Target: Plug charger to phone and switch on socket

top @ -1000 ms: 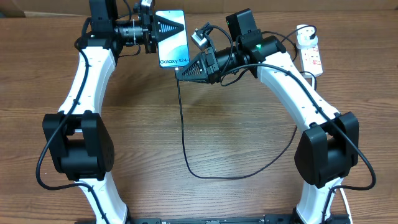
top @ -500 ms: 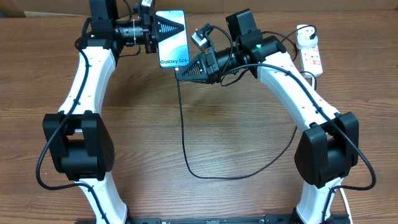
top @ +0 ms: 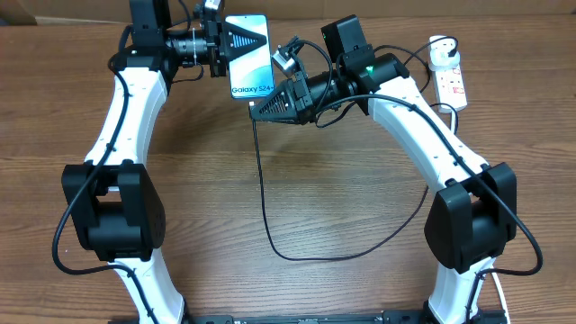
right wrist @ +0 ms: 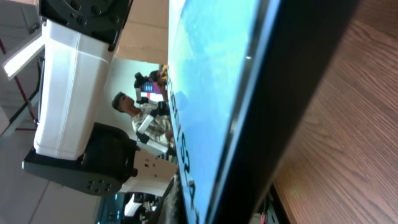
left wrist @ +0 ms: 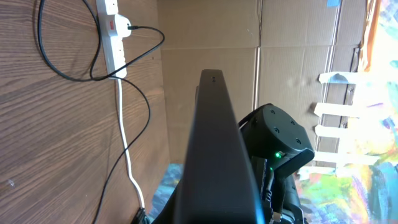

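Both clamped: left pincer (top: 254,40) on phone (top: 256,74), right pincer (top: 254,109) on charger (top: 264,193).

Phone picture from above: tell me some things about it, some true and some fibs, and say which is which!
1. The left pincer is shut on the phone. True.
2. The phone's screen is black. False: it shows light blue with writing.
3. The right pincer holds the charger at the phone's lower edge. True.
4. The socket lies beside the left arm. False: it lies far over on the right.
5. The charger's cable lies straight. False: it curves in a wide loop.
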Controlling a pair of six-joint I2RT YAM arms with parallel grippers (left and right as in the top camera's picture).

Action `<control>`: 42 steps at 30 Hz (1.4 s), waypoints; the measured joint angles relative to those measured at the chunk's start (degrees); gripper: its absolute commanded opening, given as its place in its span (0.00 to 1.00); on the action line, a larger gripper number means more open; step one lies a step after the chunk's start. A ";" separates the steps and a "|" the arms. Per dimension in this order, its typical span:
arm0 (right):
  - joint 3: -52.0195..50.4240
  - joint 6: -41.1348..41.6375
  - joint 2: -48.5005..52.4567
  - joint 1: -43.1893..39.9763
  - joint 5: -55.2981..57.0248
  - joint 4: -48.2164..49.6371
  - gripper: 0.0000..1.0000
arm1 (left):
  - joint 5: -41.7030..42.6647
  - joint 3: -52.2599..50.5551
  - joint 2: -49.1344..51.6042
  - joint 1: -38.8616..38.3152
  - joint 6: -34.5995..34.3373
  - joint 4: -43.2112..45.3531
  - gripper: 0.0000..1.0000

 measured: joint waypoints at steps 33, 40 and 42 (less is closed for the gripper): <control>0.00 -0.24 0.00 -0.13 -0.72 1.20 0.04 | -0.22 0.00 0.00 0.02 0.20 0.02 0.04; 0.00 -0.26 0.00 -0.42 -1.03 1.66 0.04 | -0.22 0.00 0.00 0.02 0.20 0.04 0.04; 0.00 -0.22 0.00 -0.44 -1.03 1.66 0.04 | -0.20 0.00 0.00 0.02 0.20 0.07 0.04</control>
